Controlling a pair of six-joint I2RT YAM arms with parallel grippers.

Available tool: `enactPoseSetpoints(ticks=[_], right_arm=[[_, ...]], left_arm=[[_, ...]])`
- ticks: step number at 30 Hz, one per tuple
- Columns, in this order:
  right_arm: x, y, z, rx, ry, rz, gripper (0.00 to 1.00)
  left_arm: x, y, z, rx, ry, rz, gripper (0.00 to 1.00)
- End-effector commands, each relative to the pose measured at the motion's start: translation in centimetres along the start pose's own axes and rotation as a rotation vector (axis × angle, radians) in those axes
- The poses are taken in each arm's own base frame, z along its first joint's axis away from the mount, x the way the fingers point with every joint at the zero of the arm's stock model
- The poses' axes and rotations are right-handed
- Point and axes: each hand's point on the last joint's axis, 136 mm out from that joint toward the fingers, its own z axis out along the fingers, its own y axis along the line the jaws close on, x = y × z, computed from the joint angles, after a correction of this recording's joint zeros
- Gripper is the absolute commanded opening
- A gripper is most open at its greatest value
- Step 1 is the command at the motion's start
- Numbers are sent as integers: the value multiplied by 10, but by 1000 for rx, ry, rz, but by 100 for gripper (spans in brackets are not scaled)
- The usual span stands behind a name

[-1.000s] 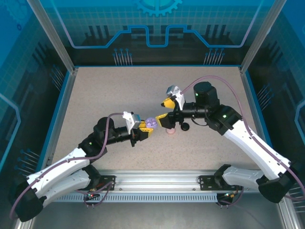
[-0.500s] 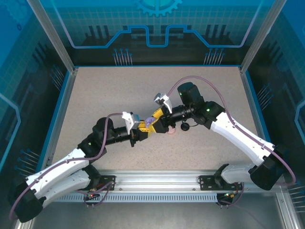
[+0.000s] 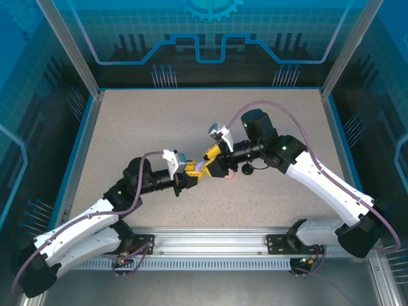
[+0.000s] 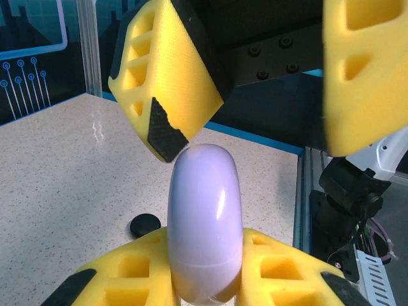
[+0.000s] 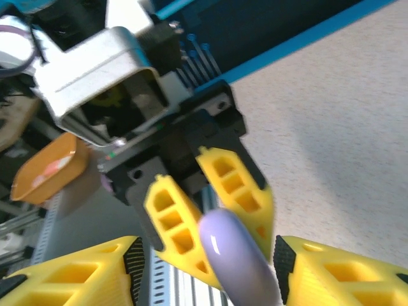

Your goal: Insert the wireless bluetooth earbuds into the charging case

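Case (image 4: 204, 210), lilac, frame centre: glossy, rigid, prob. light & slippery. Left gripper (image 3: 197, 172) pinches its base; right gripper (image 5: 208, 250) spread round top. Grip flat sides.

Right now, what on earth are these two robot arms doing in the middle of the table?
The left gripper holds a lilac charging case clamped between its yellow fingers. The right gripper is open, straddling the case's free end, with one tip about touching it. A pink item lies on the table beside them.
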Motion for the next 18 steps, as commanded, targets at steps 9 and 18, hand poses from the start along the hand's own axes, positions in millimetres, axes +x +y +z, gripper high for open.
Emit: enactPoseSetpoints(ticks=[9, 18], right_arm=[[78, -136, -89, 823, -47, 334, 82], [157, -161, -112, 904, -74, 599, 100]], left_arm=[[55, 21, 13, -68, 87, -184, 7], [153, 37, 35, -132, 308, -597, 5]])
